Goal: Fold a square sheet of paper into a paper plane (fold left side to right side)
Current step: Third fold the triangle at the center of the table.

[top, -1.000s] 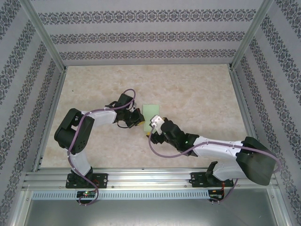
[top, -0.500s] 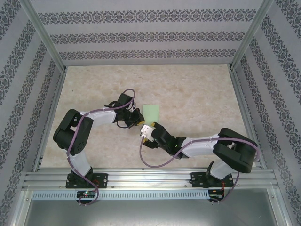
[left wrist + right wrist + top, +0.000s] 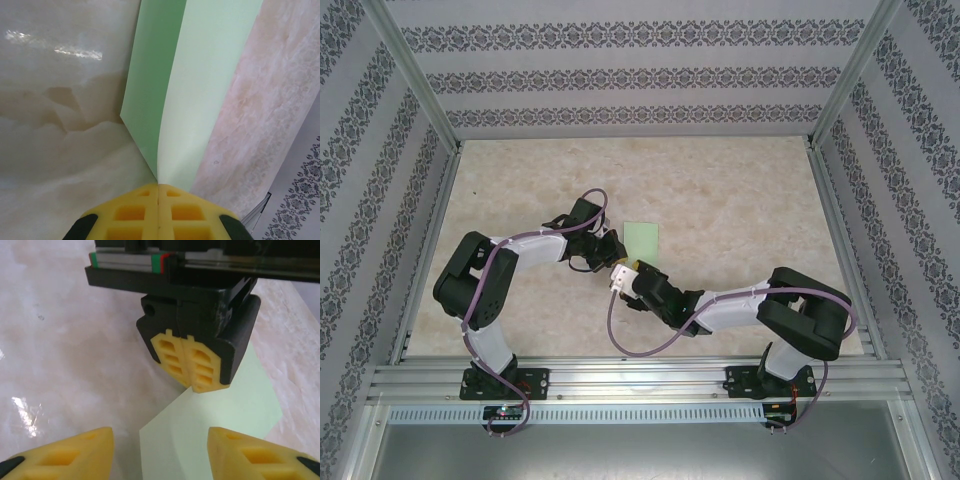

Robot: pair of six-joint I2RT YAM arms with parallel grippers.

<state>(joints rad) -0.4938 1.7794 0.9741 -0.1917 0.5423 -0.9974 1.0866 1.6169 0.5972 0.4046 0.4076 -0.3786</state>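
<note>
The sheet of paper (image 3: pixel 643 238) is pale mint green and lies near the table's middle, partly folded over itself. My left gripper (image 3: pixel 158 186) is shut on its near corner, and the sheet (image 3: pixel 200 75) rises from the yellow pads in two layers. The right wrist view shows that left gripper (image 3: pixel 187 362) pinching the raised corner of the sheet (image 3: pixel 215 425). My right gripper (image 3: pixel 160 452) is open, its yellow fingertips (image 3: pixel 65 455) standing either side of the sheet's lower edge without touching it. From above, the right gripper (image 3: pixel 628 268) sits just in front of the left gripper (image 3: pixel 616 257).
The marble-look table (image 3: pixel 740 210) is walled by patterned panels (image 3: pixel 620 75) at the back and sides. A metal rail (image 3: pixel 640 380) runs along the near edge. Purple cables (image 3: pixel 620 335) loop off both arms.
My right arm has swung left and drawn in close to the left gripper, uncovering more of the sheet. Its jaws have narrowed. The left gripper has kept its pinch and place.
</note>
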